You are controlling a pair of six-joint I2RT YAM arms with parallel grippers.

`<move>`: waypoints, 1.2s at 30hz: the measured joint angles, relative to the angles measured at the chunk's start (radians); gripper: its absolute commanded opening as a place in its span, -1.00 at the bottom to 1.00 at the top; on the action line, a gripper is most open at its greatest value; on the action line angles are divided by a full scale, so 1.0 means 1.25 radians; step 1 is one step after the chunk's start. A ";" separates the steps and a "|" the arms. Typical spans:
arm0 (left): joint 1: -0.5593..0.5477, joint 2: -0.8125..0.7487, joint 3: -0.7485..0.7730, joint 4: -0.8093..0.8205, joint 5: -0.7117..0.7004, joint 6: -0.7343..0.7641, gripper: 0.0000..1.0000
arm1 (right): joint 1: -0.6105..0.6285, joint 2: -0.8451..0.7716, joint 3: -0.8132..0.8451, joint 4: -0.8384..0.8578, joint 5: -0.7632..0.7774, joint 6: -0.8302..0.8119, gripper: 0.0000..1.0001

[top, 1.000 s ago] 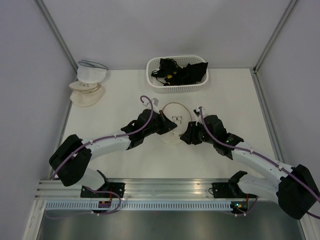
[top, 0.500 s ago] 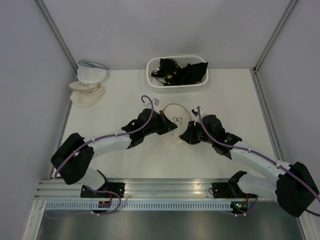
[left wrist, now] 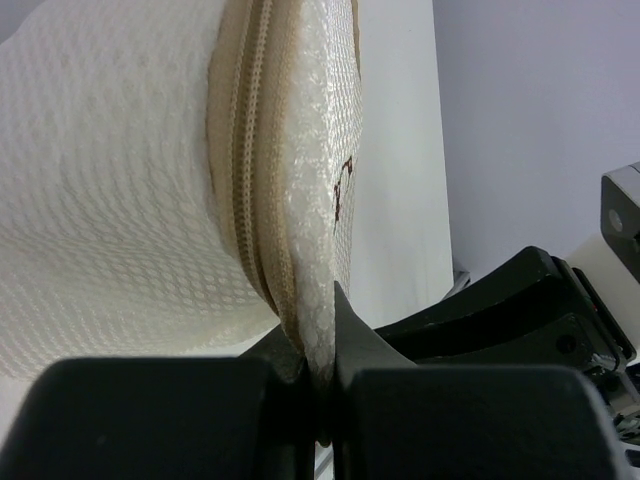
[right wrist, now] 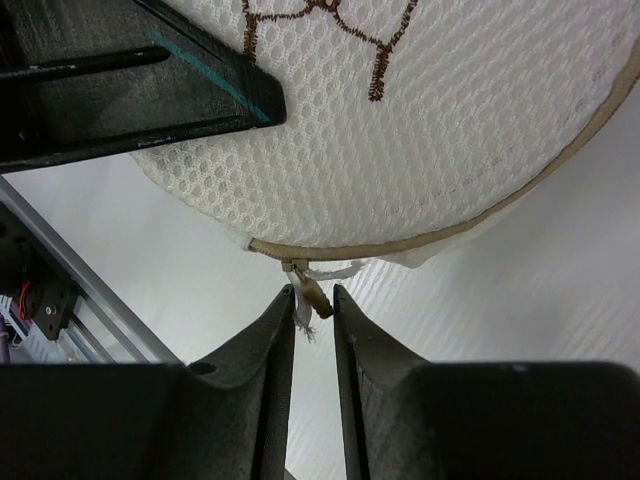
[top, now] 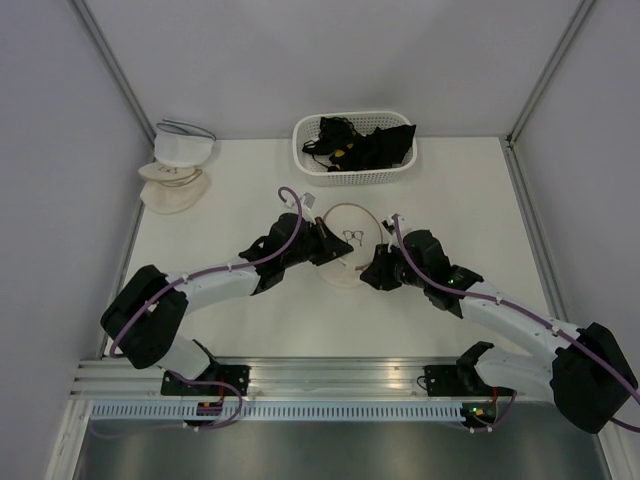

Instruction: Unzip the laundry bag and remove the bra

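Note:
The laundry bag (top: 355, 222), a round cream mesh pouch with a brown embroidered mark, is held on edge at mid-table. My left gripper (top: 338, 254) is shut on the bag's zip rim (left wrist: 300, 300), which rises from its jaws. My right gripper (top: 369, 272) is at the bag's near edge. In the right wrist view its jaws stand narrowly open, with the small metal zip pull (right wrist: 318, 300) and a frayed white thread hanging between the fingertips under the bag (right wrist: 420, 110). The bra is hidden.
A white basket (top: 300, 150) of black garments stands at the back centre. Stacked cream and white dome pouches (top: 175, 170) lie at the back left by the wall. Grey walls close in both sides. A metal rail (top: 330, 385) runs along the near edge.
My right gripper has narrowed its jaws at the bag's near rim, around the zip pull. My left gripper and the bag have shifted slightly left and back.

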 measured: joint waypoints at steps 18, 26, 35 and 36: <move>0.007 0.002 0.000 0.009 0.031 0.001 -0.96 | 0.003 0.003 0.011 -0.006 0.010 0.000 -0.99; 0.085 0.002 0.007 -0.038 0.139 0.063 -0.95 | 0.013 0.045 0.097 -0.104 0.094 -0.029 -0.99; 0.122 0.017 0.060 -0.121 0.266 0.205 -0.96 | 0.032 0.136 0.171 -0.146 0.175 -0.019 -0.99; 0.127 0.022 0.065 -0.132 0.276 0.219 -0.96 | 0.034 0.144 0.175 -0.147 0.177 -0.019 -0.99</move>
